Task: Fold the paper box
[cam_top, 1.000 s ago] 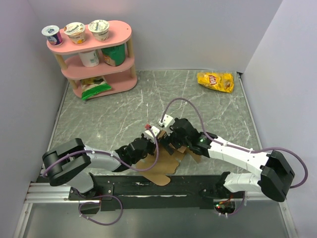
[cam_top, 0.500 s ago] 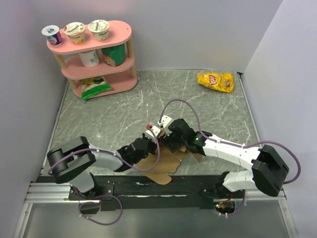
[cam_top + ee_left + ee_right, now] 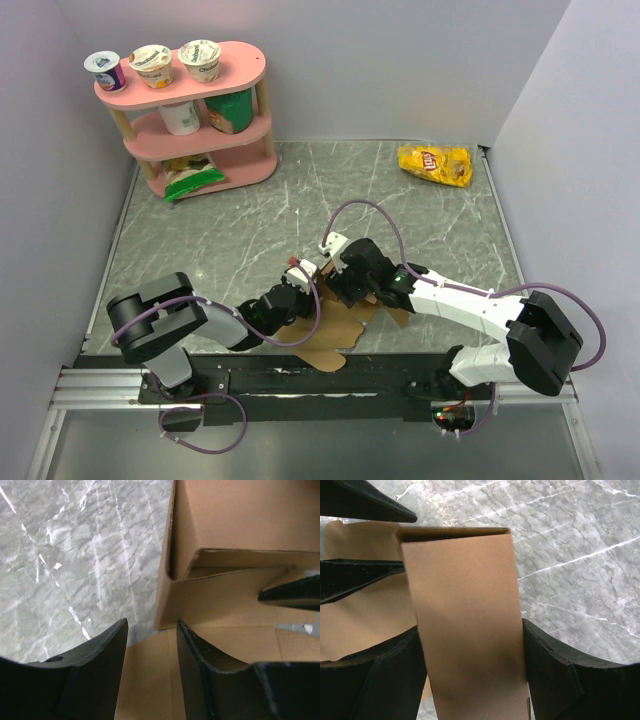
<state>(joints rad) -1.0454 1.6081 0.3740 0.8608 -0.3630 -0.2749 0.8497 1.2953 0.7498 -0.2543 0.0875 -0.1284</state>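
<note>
Paper box [image 3: 325, 345]: brown cardboard, partly folded, near centre of marble table [image 3: 250, 220], flat flap reaching toward near edge. Both arms meet over it. Left gripper [image 3: 151, 625]: fingers parted by narrow gap, nothing between them, above flat flap, just beside raised box corner. Right gripper [image 3: 470, 627]: fingers pressed on both sides of raised cardboard panel, holding it. Yellow chip bag [image 3: 435, 164] far right. Pink shelf [image 3: 200, 120] with cups far left.
</note>
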